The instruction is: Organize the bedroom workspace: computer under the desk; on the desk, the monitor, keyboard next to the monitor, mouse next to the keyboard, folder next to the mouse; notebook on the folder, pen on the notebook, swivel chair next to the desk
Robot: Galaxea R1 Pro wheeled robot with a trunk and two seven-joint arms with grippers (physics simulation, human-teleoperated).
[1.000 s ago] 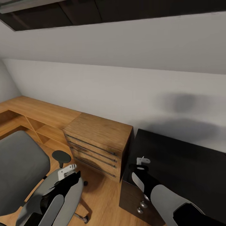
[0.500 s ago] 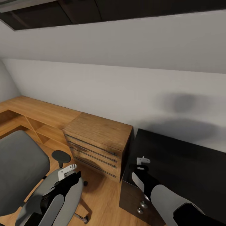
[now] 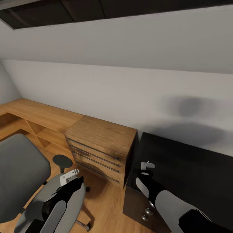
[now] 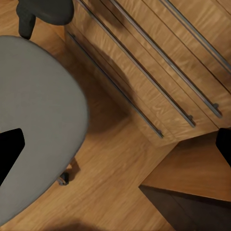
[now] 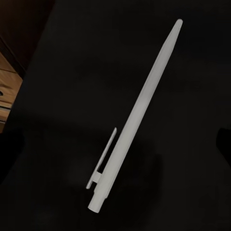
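A white pen (image 5: 134, 115) lies flat on a black tabletop (image 3: 191, 168). My right gripper (image 5: 115, 142) hovers open directly above it, one finger on each side and neither touching. In the head view that gripper (image 3: 142, 173) hangs over the black top's near-left corner and covers the pen. The grey swivel chair (image 3: 19, 174) stands at the lower left, and the part of its seat in view is bare. My left gripper (image 3: 72, 184) is open above the chair's edge, over the seat (image 4: 38, 125) and the floor.
A wooden drawer unit (image 3: 100, 145) with metal handles stands between the chair and the black top. A long wooden desk (image 3: 38, 113) with shelves runs along the white wall to the left. The chair's black armrest (image 3: 61, 160) sits close to the drawers.
The head view has shifted very slightly. Both arms and the pen keep their places.
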